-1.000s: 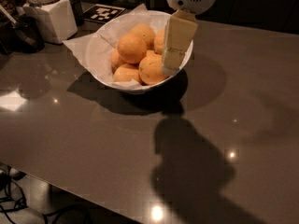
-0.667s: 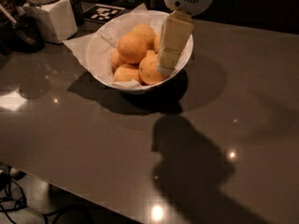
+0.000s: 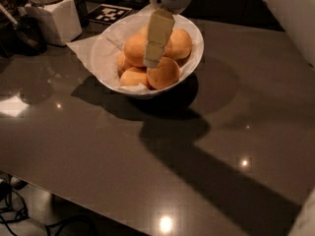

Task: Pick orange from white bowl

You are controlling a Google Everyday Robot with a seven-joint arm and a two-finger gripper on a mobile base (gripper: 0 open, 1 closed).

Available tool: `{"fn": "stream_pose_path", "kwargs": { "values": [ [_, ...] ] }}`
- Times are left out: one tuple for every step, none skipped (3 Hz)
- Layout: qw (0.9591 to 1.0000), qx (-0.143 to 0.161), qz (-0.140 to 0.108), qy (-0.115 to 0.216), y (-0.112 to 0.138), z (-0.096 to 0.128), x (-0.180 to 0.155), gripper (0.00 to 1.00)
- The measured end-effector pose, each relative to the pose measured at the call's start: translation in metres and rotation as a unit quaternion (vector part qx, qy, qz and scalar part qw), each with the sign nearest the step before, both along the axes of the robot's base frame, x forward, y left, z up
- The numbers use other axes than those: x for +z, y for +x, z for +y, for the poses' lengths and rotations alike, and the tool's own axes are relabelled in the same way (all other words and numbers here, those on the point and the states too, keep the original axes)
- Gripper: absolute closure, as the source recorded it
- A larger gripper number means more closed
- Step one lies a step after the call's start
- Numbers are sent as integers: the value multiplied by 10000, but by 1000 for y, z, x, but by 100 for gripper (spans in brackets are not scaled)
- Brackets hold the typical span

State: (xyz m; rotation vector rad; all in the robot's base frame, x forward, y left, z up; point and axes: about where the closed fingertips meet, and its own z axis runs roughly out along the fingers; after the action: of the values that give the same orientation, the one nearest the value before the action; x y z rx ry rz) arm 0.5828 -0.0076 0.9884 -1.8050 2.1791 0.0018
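The orange (image 3: 164,73) lies at the front of the white bowl (image 3: 105,58), just at 4 o'clock from the tip of the gripper (image 3: 151,63). The gripper hangs tilted over the heap, and whether it is open or closed cannot be told. The fruit is round and shows no long axis. Another orange (image 3: 135,49) sits at 10 o'clock of the tip. The bowl stands on a dark table (image 3: 221,132).

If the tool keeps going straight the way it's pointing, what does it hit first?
Likely the front orange in the white bowl; the tool hangs over the pile, tip beside it, depth unclear.
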Motion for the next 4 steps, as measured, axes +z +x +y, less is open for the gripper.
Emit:
{"fn": "stream_pose_path", "kwargs": {
  "values": [
    [9998, -68, 186, 56, 16, 8, -12, 2],
    [9991, -205, 358, 71, 32, 16, -24, 15],
    [9987, -243, 429, 84, 39, 22, -30, 22],
    [9985, -254, 474, 88, 46, 28, -33, 25]
  ]
}}
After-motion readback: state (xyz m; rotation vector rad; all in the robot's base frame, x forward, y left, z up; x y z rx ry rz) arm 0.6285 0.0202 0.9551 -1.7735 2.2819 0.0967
